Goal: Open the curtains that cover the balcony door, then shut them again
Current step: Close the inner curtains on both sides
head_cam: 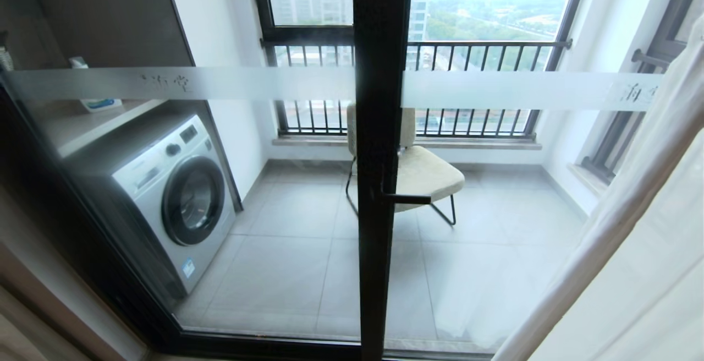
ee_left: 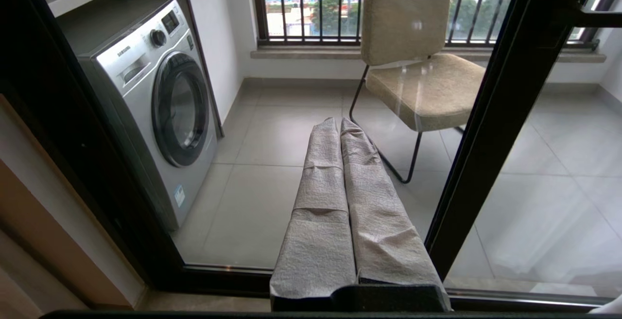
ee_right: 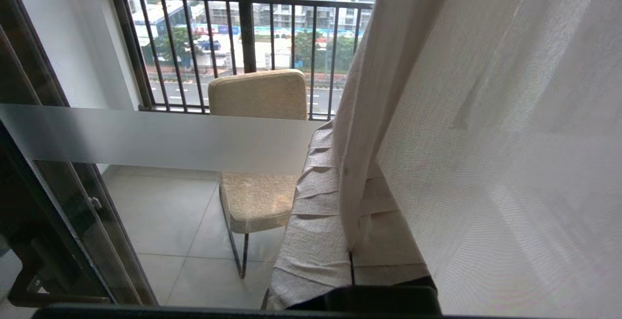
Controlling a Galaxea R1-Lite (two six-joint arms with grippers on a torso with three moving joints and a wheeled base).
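Where sheer curtains (ee_right: 486, 139) drape, right hand (ee_right: 351, 163) half-hidden

Grey tiled balcony floor (head_cam: 297, 262), washing machine (head_cam: 176, 196), chair (head_cam: 426, 174)

Sheer curtain (ee_right: 486, 139) draped over right gripper (ee_right: 351, 129), glass door (head_cam: 379, 157) ahead.

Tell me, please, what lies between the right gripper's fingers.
A gathered fold of the white sheer curtain runs down between the shut right fingers, pinched there; the right wrist view shows it.
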